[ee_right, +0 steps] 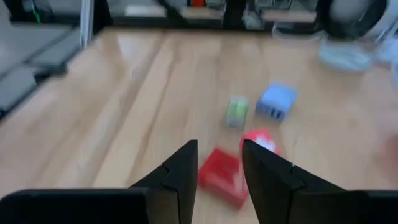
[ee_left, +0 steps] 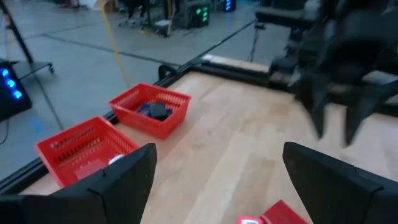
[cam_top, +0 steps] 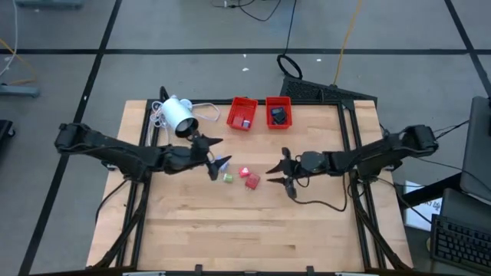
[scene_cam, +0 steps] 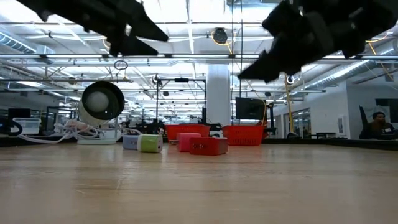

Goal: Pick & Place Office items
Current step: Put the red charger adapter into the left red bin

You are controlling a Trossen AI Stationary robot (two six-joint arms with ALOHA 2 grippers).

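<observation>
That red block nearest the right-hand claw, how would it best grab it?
Probably from straight above, pinching the two long flat sides of the red block. It lies flat on the table, low and boxy, with bare wood on its near side, and another red piece is close by. The right claw is open beside it.

Bright, even overhead ceiling light; soft shadows; blurred wrist views, dark silhouetted arms low.

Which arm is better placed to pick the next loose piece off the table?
Probably the right. The right gripper is open and aimed at the red piece, which lies just past its fingertips. The left gripper, also open, sits nearer the blue piece, and its wrist view faces the red trays.
</observation>
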